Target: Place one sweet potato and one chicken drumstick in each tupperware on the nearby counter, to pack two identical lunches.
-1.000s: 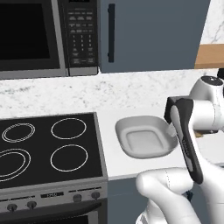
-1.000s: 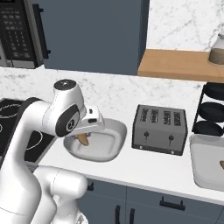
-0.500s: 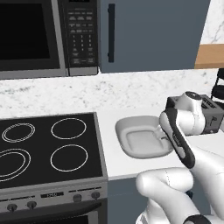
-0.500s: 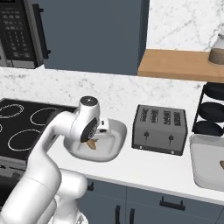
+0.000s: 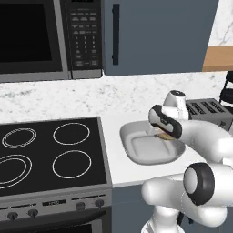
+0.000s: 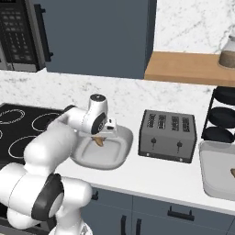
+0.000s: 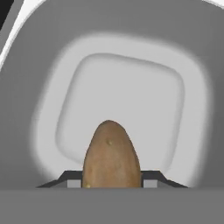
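Note:
My gripper point(image 7: 111, 179) is shut on a sweet potato point(image 7: 111, 155), a brown speckled tapered piece pointing down into a pale grey tupperware point(image 7: 122, 87). In the left base view the gripper point(image 5: 164, 135) hangs over the right part of that tupperware point(image 5: 136, 150), and the sweet potato point(image 5: 162, 136) peeks out below the hand. From the right, the gripper point(image 6: 98, 137) holds the sweet potato point(image 6: 99, 141) just above the same tupperware point(image 6: 114, 158). A second tupperware point(image 6: 213, 172) sits at the far right of the white counter point(image 6: 156, 176), with a small brown piece point(image 6: 232, 173) inside at the picture's edge.
A grey toaster point(image 6: 167, 135) stands between the two containers. The black stove top point(image 5: 45, 154) lies left of the near container. Dark pans on a rack point(image 6: 222, 124) stand behind the far container, and a wooden shelf point(image 6: 188, 69) hangs above.
The arm has folded down and the hand has sunk lower over the left tupperware, still carrying the sweet potato. The containers and toaster have stayed put.

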Tool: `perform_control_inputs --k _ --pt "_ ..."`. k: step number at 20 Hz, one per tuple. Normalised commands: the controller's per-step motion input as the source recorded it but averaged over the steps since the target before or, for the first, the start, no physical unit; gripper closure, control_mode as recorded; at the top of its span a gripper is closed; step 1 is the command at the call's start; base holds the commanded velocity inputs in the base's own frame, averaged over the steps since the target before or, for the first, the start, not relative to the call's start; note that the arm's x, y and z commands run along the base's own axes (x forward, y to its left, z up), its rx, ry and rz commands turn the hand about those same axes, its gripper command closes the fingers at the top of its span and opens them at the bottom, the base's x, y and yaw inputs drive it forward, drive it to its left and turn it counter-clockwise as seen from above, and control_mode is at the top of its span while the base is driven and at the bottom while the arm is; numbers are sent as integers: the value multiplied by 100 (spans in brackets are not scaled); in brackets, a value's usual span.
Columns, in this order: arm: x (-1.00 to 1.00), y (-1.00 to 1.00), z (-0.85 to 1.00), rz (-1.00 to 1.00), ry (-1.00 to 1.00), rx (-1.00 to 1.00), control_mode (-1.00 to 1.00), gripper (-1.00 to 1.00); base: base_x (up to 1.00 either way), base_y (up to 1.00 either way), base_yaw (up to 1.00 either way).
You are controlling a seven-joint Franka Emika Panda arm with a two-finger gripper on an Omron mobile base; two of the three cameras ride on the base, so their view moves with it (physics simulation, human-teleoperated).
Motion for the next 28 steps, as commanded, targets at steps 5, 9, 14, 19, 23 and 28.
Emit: perform_control_inputs --k 5,9,14,19,23,28 --pt "44 -29 -71 0 4 0 -100 100 0 0 0" --pt "0 -32 -71 0 0 1 -100 100 0 0 0" --pt "1 -9 -47 0 0 1 -100 100 0 0 0" --pt "0 6 -5 0 0 0 -100 100 0 0 0" --pt "32 37 0 0 0 0 -100 100 0 0 0" --pt "33 17 0 0 0 0 -100 -100 0 0 0"
